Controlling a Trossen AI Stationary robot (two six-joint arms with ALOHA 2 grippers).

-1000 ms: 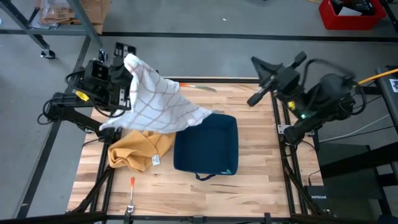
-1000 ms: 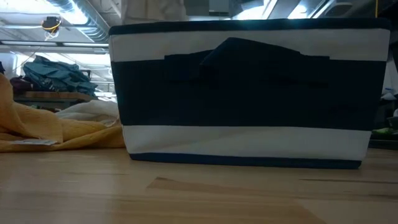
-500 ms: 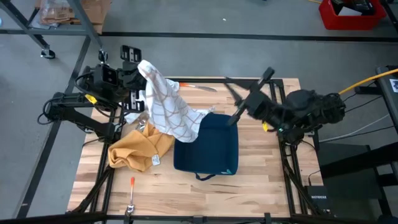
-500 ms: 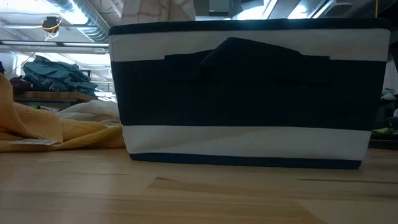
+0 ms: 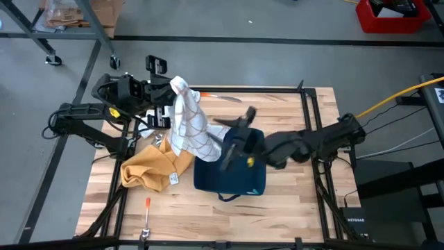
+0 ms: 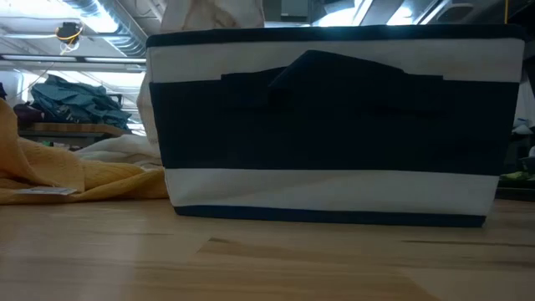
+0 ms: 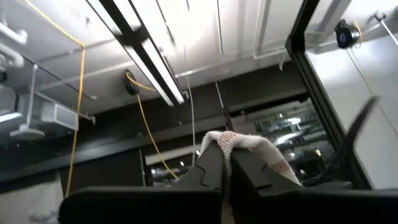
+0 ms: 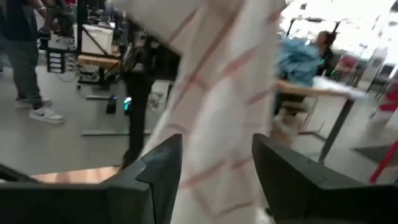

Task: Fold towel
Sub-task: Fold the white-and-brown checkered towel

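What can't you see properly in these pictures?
- Low view: the navy-and-white bin fills the frame, hiding both arms and most of the checked towel.
- High view: the right gripper is smeared by motion, so whether it touches the towel is unclear.
- High view: the yellow cloth is crumpled; its shape is hidden.
- Left wrist view: the left gripper pinches a towel corner; the rest is out of frame.

Two dark jointed arms, black cables, yellow markings
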